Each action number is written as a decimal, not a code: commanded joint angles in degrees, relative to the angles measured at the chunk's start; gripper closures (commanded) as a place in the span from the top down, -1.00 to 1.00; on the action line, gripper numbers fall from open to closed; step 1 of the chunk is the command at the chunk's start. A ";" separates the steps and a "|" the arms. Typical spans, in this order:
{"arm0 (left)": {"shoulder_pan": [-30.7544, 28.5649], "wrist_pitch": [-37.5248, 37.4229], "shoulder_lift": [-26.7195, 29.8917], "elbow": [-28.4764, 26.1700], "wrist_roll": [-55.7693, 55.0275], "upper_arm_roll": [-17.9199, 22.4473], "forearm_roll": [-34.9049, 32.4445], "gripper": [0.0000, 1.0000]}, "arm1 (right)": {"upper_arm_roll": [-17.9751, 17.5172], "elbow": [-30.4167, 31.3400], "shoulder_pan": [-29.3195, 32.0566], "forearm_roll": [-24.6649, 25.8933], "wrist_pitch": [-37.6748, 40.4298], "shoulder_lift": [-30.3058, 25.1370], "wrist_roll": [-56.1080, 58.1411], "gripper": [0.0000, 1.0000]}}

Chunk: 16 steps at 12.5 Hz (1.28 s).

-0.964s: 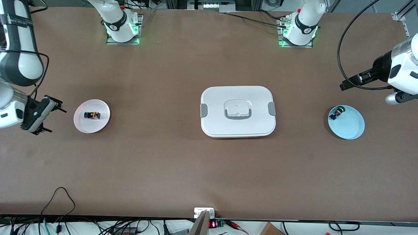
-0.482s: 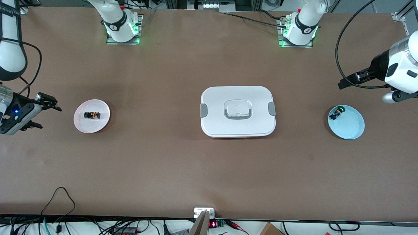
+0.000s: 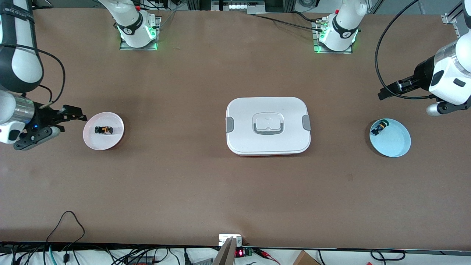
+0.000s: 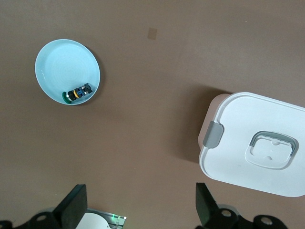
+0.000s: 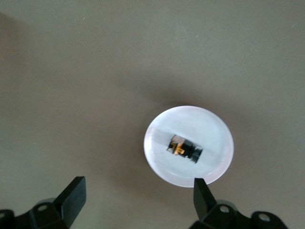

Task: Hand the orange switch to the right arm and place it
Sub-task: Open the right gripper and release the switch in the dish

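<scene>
The orange switch lies on its side on a pale pink plate toward the right arm's end of the table. It also shows in the right wrist view on the plate. My right gripper hangs beside the plate's edge, open and empty. My left gripper is up over the table near the light blue plate, open and empty.
A small black switch with a green cap lies at the edge of the light blue plate, also in the left wrist view. A closed white lidded box with grey clips sits mid-table.
My right gripper has swung in toward the pink plate and now sits at its edge. My left gripper has stayed almost still. The switches and plates have not moved.
</scene>
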State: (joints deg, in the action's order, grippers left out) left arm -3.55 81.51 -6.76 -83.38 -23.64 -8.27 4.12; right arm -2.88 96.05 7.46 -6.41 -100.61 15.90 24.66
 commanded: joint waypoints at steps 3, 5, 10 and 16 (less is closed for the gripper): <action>0.21 -0.91 0.09 0.76 0.79 0.09 -0.16 1.00 | -0.02 -3.05 -4.90 0.08 9.26 -2.44 -17.61 1.00; 0.21 -1.17 0.17 0.76 0.97 0.09 -0.16 1.00 | 0.07 -9.09 -5.78 2.35 17.86 -3.67 -18.68 1.00; 0.04 -1.35 0.35 0.76 1.06 0.09 -0.16 1.00 | 6.38 -13.00 -6.75 13.19 11.42 -4.38 -18.51 1.00; -0.05 -1.26 2.01 -0.11 9.45 -1.22 -2.70 1.00 | 7.89 -12.21 -5.87 9.75 13.77 -8.07 -21.41 1.00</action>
State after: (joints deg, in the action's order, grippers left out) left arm -3.57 80.98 -6.44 -83.37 -19.81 -8.49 3.39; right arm 4.98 83.34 1.60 4.26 -87.72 9.65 4.11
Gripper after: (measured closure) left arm 0.000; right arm 0.000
